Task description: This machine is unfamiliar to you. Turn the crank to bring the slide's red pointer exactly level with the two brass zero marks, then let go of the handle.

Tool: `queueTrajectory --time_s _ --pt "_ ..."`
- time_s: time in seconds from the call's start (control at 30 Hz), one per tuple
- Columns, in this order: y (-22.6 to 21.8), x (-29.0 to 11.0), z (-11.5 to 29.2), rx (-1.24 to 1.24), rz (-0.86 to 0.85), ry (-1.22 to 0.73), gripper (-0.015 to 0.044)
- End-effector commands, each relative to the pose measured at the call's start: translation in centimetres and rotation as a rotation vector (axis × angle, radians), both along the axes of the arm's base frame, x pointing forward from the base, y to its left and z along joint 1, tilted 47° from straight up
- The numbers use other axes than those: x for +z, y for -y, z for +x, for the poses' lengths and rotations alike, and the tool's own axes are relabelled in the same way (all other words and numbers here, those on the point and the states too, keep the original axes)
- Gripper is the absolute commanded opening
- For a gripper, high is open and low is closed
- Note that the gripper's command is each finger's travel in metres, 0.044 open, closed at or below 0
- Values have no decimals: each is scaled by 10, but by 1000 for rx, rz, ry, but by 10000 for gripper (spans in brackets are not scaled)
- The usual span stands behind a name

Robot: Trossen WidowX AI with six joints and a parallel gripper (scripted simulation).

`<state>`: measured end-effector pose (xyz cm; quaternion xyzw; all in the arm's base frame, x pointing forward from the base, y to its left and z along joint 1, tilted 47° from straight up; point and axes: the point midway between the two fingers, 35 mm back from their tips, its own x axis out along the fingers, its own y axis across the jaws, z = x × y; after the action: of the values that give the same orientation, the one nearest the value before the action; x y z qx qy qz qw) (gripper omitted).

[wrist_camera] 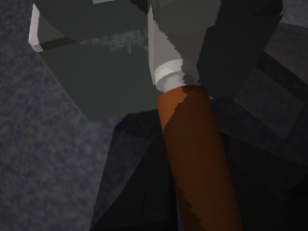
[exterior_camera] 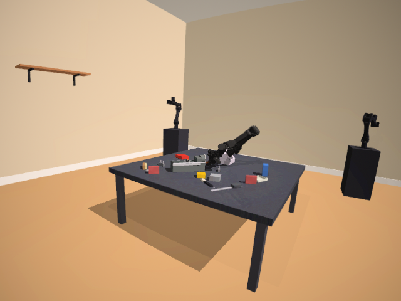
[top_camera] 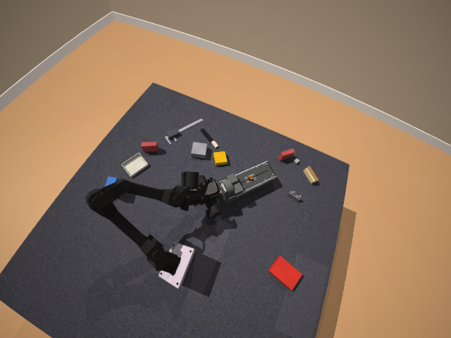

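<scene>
Crank handle [wrist_camera: 202, 180], brown, sitting at machine's [top_camera: 251, 179] left end mid-table; gripper [top_camera: 215, 198] clamping it. Red pointer [top_camera: 250, 177] reading near mid-slide. Advising slow, small turns, watching pointer vs brass marks, then releasing.

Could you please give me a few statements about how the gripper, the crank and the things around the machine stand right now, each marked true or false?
1. The gripper is shut on the crank handle. True.
2. The handle is blue. False: it is brown-orange, on a grey hub.
3. The yellow block lies on top of the machine. False: it lies on the table beside the machine, apart from it.
4. The arm's white base plate sits on the table. True.
5. The flat red block touches the machine. False: it lies well apart, near a table edge.
</scene>
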<state>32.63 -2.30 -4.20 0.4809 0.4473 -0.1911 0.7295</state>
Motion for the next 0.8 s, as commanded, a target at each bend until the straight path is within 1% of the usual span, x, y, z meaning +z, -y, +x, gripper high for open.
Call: queueTrajectory --time_s 0.0,0.77 --pt "-4 5 6 13 10 21 0" --pt "-5 8 8 13 10 21 0"
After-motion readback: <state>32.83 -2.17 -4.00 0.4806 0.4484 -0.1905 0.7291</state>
